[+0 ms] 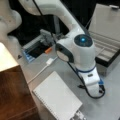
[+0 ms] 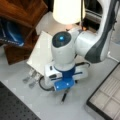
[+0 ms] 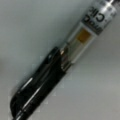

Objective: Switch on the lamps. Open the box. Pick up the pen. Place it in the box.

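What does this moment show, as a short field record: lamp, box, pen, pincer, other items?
lamp: pale shade glowing bright at a front view's top
box: lid up, grey compartments showing, in both front views
pen: lying on the grey table; one end pokes out below the arm's wrist in a front view; fills the wrist view diagonally
pincer: hidden under the arm's wrist in both front views, not seen in the wrist view; the wrist is low over the pen
other items: white spiral notebook, brown wooden block

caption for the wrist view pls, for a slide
Close wrist view of the pen lying diagonally on the grey table; gripper not visible.
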Available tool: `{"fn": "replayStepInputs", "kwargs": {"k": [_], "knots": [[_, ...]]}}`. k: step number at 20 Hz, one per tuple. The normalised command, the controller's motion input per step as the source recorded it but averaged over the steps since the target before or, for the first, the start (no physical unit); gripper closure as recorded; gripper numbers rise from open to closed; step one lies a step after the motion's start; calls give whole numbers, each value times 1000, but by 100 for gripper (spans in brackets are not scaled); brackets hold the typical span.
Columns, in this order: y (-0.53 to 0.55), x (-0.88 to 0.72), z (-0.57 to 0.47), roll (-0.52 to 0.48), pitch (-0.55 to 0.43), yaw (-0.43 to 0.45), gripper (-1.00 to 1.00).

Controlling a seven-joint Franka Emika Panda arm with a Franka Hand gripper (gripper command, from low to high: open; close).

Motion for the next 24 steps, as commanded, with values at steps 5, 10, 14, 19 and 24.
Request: {"fn": "replayStepInputs", "kwargs": {"k": [5, 10, 14, 19, 24], "knots": [[119, 204, -44, 0, 58, -44, -100], [120, 258, -60, 28, 90, -72, -100], [57, 334, -43, 84, 101, -73, -100], [19, 289, 23, 69, 74, -66, -100], [-13, 257, 8, 62, 74, -71, 100]]}}
